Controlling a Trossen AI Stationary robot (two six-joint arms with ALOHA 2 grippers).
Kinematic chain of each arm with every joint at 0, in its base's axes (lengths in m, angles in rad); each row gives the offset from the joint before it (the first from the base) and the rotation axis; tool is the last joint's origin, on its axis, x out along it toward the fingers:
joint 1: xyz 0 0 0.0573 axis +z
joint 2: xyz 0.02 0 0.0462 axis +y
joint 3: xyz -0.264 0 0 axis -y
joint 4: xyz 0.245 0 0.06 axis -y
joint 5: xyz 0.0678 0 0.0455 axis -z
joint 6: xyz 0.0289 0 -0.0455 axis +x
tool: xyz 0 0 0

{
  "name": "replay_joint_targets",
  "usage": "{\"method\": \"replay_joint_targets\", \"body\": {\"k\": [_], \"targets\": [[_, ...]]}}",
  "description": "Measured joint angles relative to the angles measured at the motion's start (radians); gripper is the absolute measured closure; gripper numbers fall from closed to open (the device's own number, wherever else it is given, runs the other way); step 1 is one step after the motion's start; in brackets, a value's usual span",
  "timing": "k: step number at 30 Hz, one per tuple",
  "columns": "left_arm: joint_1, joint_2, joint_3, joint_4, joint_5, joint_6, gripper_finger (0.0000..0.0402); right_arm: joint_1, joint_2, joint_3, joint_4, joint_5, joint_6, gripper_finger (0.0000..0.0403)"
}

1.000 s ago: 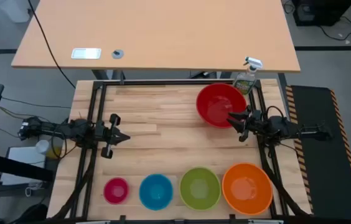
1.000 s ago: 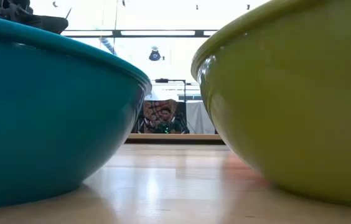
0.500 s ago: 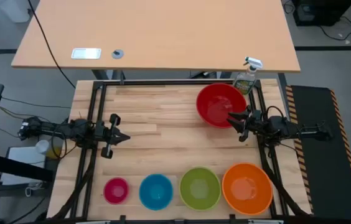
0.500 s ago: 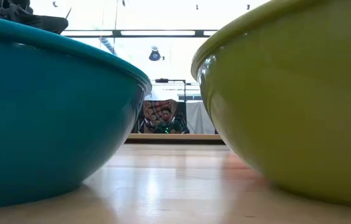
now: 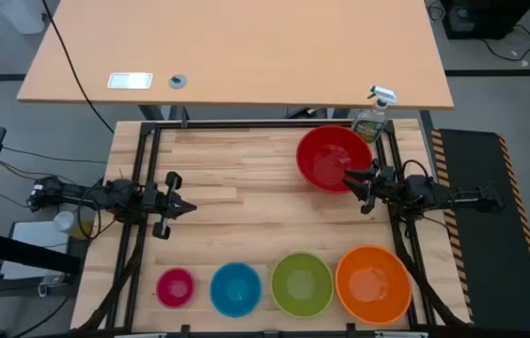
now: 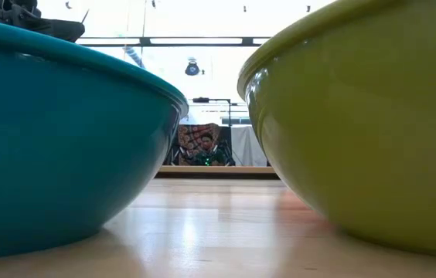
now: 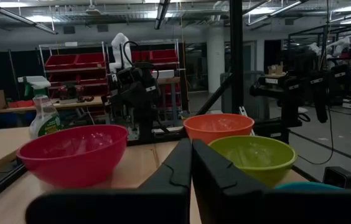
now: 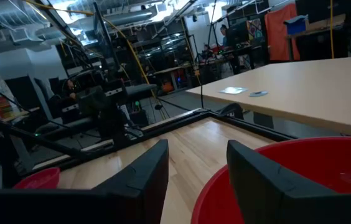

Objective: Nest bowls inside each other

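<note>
Four bowls stand in a row on their bases along the table's near edge: pink (image 5: 175, 287), blue (image 5: 236, 288), lime green (image 5: 302, 284) and orange (image 5: 373, 284). The red bowl (image 5: 331, 158) stands at the far right. My left gripper (image 5: 188, 206) hovers shut at the table's left side, pointing level toward the right, far from every bowl. My right gripper (image 5: 348, 178) is open and points level toward the left, above the red bowl's near right rim (image 8: 300, 163). It holds nothing. The low view shows only the blue bowl (image 6: 56, 147) and the green bowl (image 6: 372, 131).
A clear spray bottle (image 5: 374, 115) stands at the far right corner, just behind the red bowl. A black frame (image 5: 246, 125) runs round the table's edges. Bare wood (image 5: 246, 197) lies between the two grippers. A second, larger table (image 5: 237, 52) stands beyond the far edge.
</note>
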Motion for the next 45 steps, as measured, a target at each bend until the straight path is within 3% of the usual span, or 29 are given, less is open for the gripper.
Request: {"method": "replay_joint_targets", "body": {"k": [25,30,39,45], "targets": [[0.0,0.0,0.0,0.001,0.0,-0.007,0.0388,0.0,0.0,0.0,0.0,0.0,0.0,0.0233],[0.0,0.0,0.0,0.095,0.0,-0.032,0.0388,0.0,0.0,0.0,0.01,0.007,0.0,0.0233],[0.0,0.0,0.0,0.276,0.0,-0.074,0.0388,0.0,0.0,0.0,0.378,0.002,-0.076,0.0233],[0.0,0.0,0.0,0.286,0.0,-0.121,0.0388,-0.001,0.007,0.0,0.395,0.0,-0.026,0.0233]]}}
